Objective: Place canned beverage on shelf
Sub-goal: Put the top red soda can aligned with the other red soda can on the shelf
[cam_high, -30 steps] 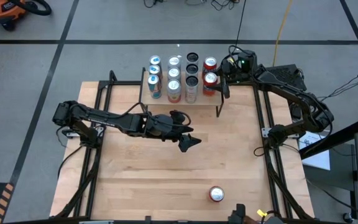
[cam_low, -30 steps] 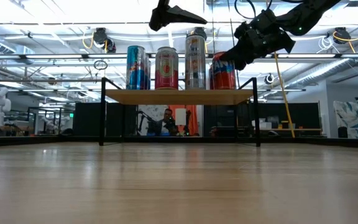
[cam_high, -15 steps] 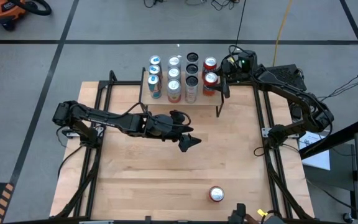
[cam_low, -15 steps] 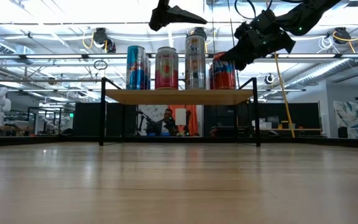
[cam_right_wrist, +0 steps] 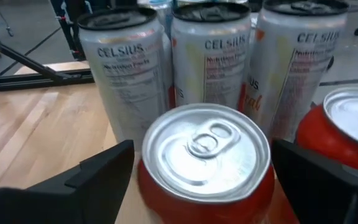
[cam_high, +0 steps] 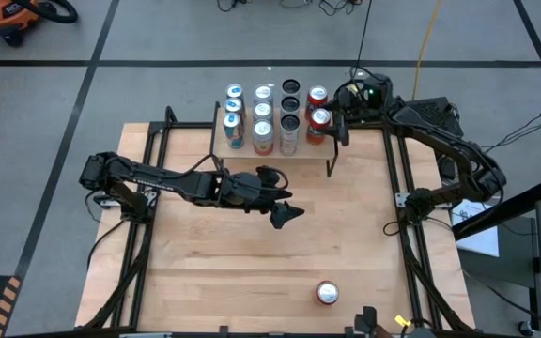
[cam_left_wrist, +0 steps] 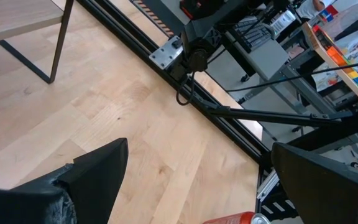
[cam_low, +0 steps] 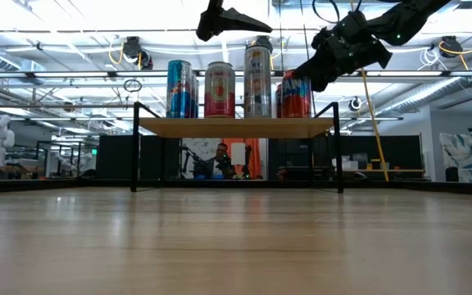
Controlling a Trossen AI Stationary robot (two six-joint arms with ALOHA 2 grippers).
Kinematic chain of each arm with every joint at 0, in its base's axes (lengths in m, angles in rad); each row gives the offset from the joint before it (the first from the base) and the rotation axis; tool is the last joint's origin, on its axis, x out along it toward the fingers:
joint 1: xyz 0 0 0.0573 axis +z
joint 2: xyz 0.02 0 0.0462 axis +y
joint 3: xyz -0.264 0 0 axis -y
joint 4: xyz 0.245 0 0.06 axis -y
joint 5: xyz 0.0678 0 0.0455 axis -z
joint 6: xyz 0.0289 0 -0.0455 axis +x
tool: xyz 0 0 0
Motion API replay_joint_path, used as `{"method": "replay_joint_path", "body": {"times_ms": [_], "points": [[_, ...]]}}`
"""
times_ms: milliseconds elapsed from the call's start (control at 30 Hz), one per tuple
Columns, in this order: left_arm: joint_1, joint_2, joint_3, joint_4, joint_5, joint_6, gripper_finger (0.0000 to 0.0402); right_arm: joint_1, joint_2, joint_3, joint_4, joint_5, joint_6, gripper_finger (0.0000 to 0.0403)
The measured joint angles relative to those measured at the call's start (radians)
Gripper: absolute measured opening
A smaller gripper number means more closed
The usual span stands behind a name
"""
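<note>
My right pincer (cam_high: 338, 131) stands spread around the red can (cam_right_wrist: 205, 163) just set on the shelf (cam_high: 299, 157), so next I should draw back clear without nudging it.

The small raised light-wood shelf on thin black legs (cam_high: 275, 153) stands at the far edge of the pale wooden tabletop (cam_high: 214, 272). Eleven upright drink cans (cam_high: 262, 117) stand on it in three rows (one row behind the other). A single red-sided can (cam_high: 327, 293) stands well apart, near the tabletop's front edge.
</note>
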Motion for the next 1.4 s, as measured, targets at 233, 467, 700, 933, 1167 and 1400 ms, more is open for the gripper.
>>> {"method": "replay_joint_path", "body": {"times_ms": [233,467,700,933,1167,1400], "points": [[-0.001,0.0,0.0,0.0,0.003,0.0,0.04,-0.003,-0.058,0.0,-0.001,0.008,0.006,0.0353],[-0.001,0.0,0.0,0.0,0.008,0.0,0.04,-0.018,-0.18,0.0,-0.033,0.039,0.094,0.0353],[-0.001,0.0,0.0,0.0,0.001,0.009,0.04,0.017,-0.295,0.0,-0.304,0.063,0.151,0.0341],[0.005,0.0,0.0,0.0,-0.004,0.032,0.04,0.059,-0.316,0.0,-0.469,0.065,0.153,0.0272],[0.012,0.0,0.0,-0.001,-0.019,0.029,0.04,0.089,-0.241,0.0,-0.438,0.113,0.124,0.0168],[0.012,0.0,0.0,-0.001,-0.027,0.025,0.04,0.118,-0.159,0.0,-0.398,0.112,0.122,0.0081]]}}
